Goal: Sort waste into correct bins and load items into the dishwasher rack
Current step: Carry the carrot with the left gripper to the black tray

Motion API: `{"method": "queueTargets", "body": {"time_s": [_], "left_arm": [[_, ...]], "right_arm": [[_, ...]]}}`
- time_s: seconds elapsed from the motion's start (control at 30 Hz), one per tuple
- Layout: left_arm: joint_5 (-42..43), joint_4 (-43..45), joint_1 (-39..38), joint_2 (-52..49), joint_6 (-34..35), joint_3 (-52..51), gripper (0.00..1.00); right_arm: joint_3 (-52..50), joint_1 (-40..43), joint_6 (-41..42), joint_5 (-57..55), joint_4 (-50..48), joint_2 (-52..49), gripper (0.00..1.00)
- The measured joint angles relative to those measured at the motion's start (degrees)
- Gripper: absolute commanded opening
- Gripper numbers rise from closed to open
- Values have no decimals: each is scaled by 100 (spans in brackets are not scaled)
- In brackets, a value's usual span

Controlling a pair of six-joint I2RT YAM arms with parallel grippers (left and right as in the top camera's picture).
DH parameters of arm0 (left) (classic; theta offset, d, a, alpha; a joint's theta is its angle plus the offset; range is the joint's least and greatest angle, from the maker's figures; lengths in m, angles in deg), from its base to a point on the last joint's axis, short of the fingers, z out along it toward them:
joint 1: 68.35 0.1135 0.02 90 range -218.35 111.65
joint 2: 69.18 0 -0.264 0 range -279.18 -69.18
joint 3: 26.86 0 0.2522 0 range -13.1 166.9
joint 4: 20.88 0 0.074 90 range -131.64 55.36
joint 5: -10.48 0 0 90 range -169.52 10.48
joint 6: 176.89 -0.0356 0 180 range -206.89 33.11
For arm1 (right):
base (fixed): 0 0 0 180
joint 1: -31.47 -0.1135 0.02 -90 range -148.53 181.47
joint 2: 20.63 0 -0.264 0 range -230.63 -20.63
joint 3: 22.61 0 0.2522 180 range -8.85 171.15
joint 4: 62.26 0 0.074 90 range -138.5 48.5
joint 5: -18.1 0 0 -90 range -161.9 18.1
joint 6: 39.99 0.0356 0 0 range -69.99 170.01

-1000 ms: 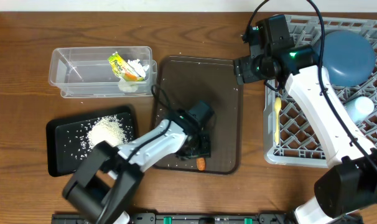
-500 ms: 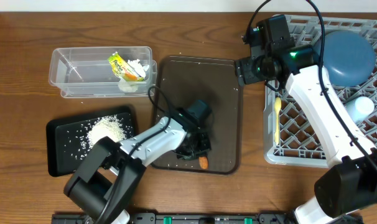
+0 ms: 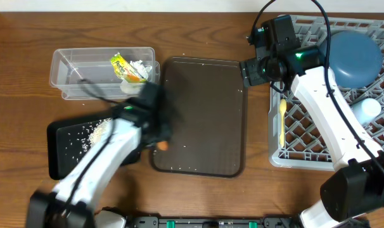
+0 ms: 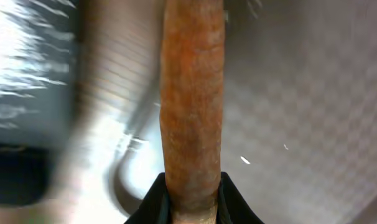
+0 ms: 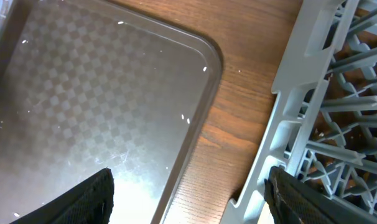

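My left gripper (image 3: 155, 136) is shut on the small orange carrot (image 3: 162, 145), held at the left edge of the brown serving tray (image 3: 204, 114), next to the black tray (image 3: 62, 155) that holds white rice (image 3: 105, 132). In the left wrist view the carrot (image 4: 191, 93) stands up between my fingers (image 4: 193, 194). The clear tub (image 3: 78, 76) holds the yellow-green wrapper (image 3: 121, 65) and white tissue (image 3: 139, 66). My right gripper (image 3: 248, 71) is open and empty over the gap between the serving tray (image 5: 83, 106) and the grey rack (image 3: 306, 126). The rack holds the blue plate (image 3: 353, 57) and the pale yellow spoon (image 3: 282, 107).
A few rice grains lie scattered on the brown serving tray. A pale cup (image 3: 371, 109) sits in the rack at the right. The rack's edge (image 5: 300, 112) is close to my right fingers. Bare wood table (image 3: 21, 101) lies to the left.
My left gripper has closed on the carrot, lifted it from the near edge of the serving tray and swung fast to the left toward the black tray. The right arm has not moved.
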Motion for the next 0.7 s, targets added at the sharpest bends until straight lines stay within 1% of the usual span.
{"method": "queueTargets", "body": {"time_s": [0.07, 0.17, 0.33, 0.53, 0.7], "left_arm": [[-374, -162, 415, 363, -39, 0, 6], [-772, -350, 1088, 636, -74, 0, 6], [-1102, -400, 2277, 608, -125, -28, 6], [-1207, 129, 3563, 162, -129, -278, 6], [-1145, 520, 4135, -562, -144, -313, 6]], "right_arm": [[0, 0, 0, -37, -2, 0, 77], [0, 0, 0, -63, -2, 0, 77], [0, 0, 0, -79, 7, 0, 77], [0, 0, 0, -79, 42, 0, 77], [0, 0, 0, -79, 74, 0, 76]]}}
